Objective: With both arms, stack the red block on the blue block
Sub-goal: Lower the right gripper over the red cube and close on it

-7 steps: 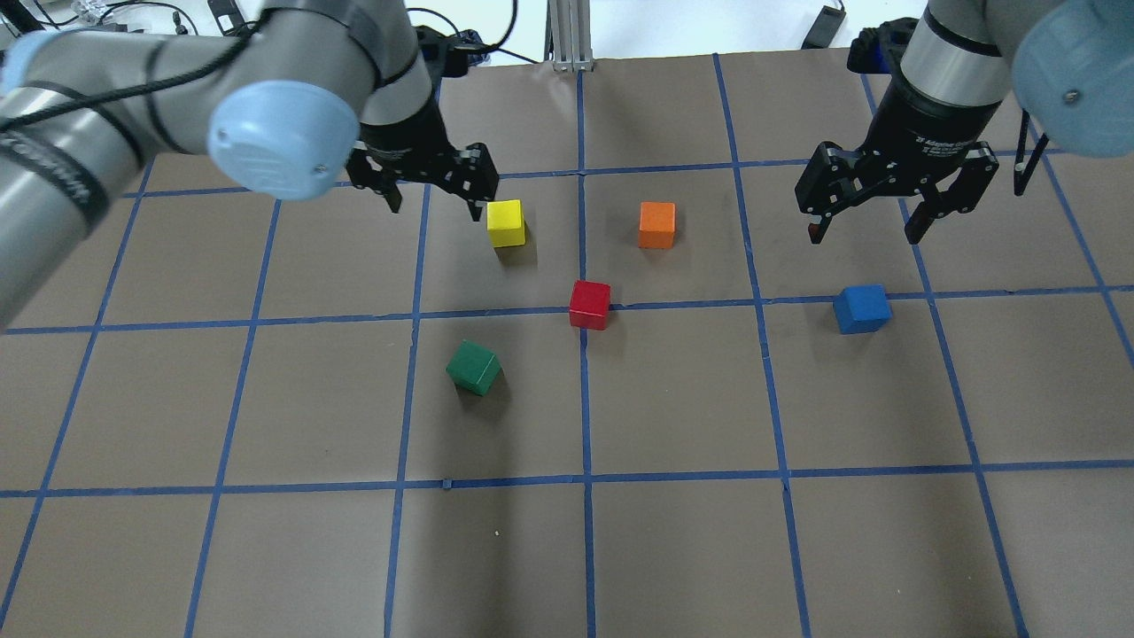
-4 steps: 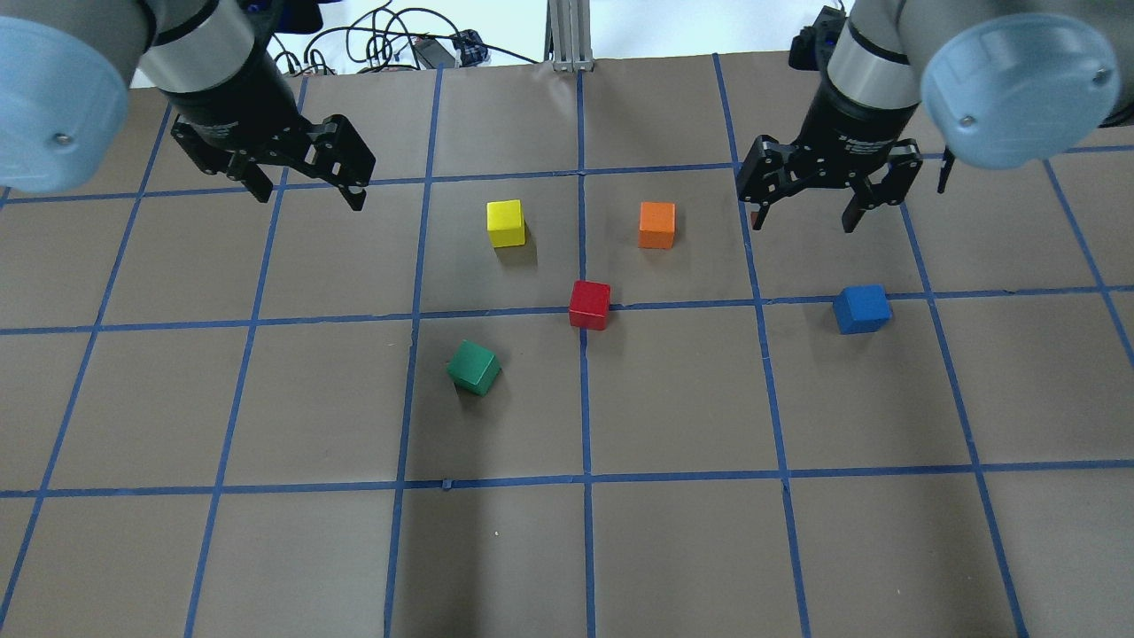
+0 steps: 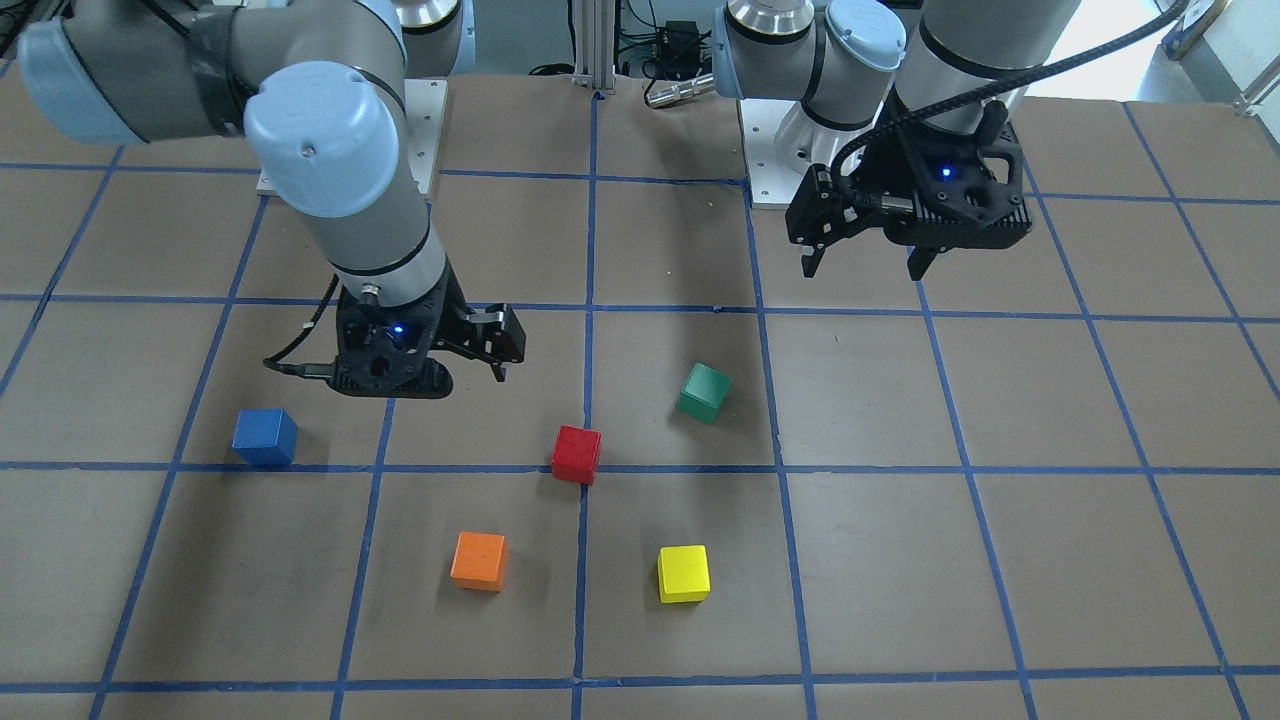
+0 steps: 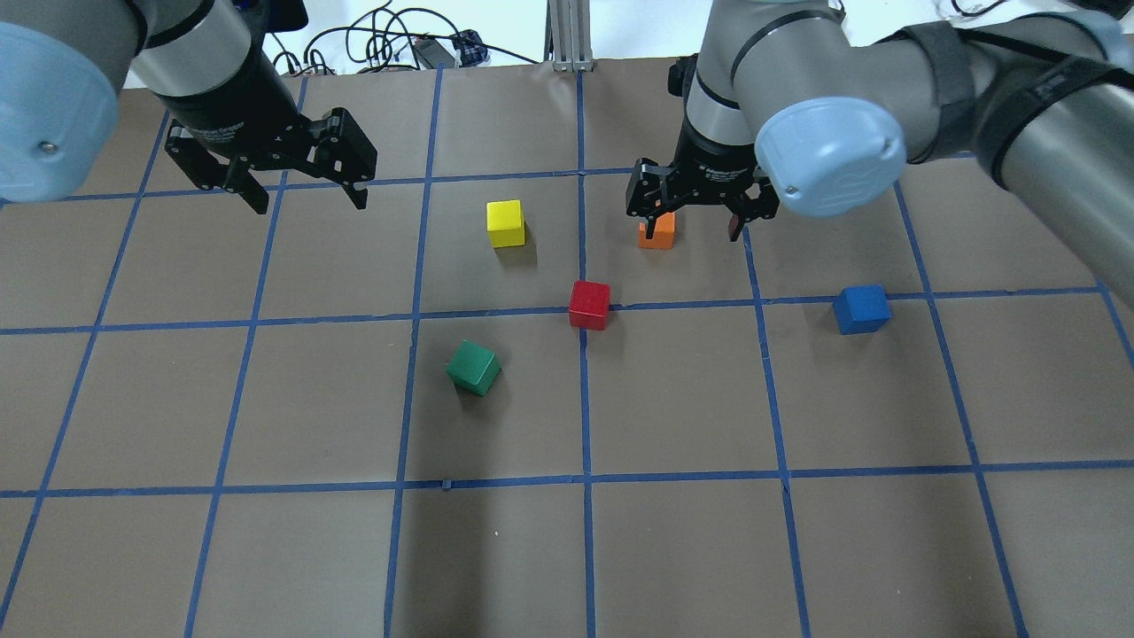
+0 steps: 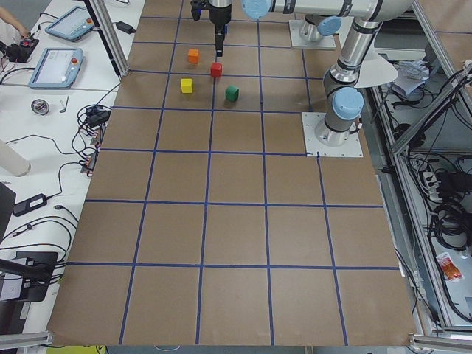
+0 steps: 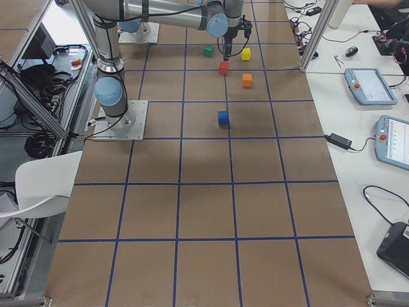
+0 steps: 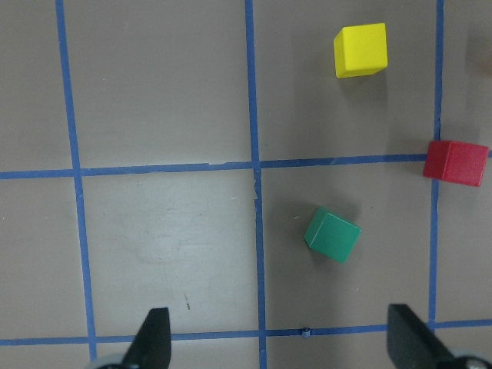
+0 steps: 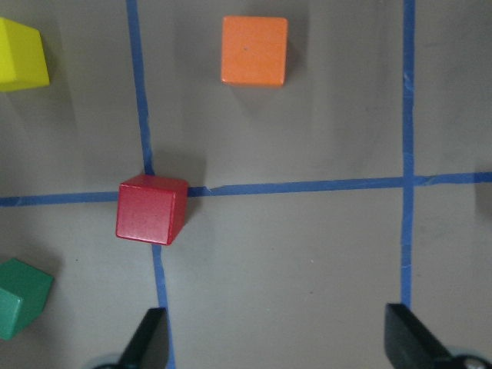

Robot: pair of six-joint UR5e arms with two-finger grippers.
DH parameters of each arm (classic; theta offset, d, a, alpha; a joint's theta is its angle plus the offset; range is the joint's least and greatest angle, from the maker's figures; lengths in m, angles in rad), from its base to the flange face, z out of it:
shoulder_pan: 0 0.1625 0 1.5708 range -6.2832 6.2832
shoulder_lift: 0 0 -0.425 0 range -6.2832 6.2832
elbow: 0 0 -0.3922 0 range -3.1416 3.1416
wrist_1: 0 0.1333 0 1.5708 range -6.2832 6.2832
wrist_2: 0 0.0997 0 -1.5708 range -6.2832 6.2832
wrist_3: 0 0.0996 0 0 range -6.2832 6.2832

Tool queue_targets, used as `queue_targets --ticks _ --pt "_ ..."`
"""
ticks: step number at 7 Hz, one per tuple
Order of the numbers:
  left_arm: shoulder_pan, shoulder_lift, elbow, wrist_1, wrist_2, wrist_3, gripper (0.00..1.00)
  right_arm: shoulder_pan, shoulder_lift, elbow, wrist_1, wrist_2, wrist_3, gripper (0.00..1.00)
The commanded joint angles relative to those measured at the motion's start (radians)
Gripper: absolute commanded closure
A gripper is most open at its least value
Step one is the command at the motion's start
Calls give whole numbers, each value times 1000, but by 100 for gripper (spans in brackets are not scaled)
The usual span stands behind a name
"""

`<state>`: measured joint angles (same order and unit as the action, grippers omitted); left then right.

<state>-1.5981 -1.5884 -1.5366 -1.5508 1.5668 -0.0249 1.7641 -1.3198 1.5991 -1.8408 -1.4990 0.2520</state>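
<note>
The red block (image 4: 589,305) sat on the table (image 4: 673,549) at a crossing of the blue tape lines (image 4: 496,313), its faces nearly square to the grid. Being a cube, it gave you no long axis to favour. In the overhead view the blue block (image 4: 861,308) lay at 3 o'clock from it, well apart, with nothing on top.

The right gripper (image 4: 693,226) hung at about 2 o'clock from the red block, near it, spread wide and empty. Seen from that gripper, the block lay at 8 o'clock. In your right wrist view it showed up off-centre, in line with one fingertip rather than between the two.

The left gripper (image 4: 310,202) hung toward 10 o'clock, well apart, also wide and empty.

Your right arm looked the nearer for the pick. The orange block (image 4: 657,235) lay close by it, so mind that one.
</note>
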Motion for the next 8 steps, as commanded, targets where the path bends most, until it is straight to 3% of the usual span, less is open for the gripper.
queue_targets --ticks 1,8 --pt "-28 -2 -5 23 6 -17 0 73 88 1 -105 0 136 0" --pt "-28 25 -40 23 12 -4 0 117 258 1 -212 66 189 0"
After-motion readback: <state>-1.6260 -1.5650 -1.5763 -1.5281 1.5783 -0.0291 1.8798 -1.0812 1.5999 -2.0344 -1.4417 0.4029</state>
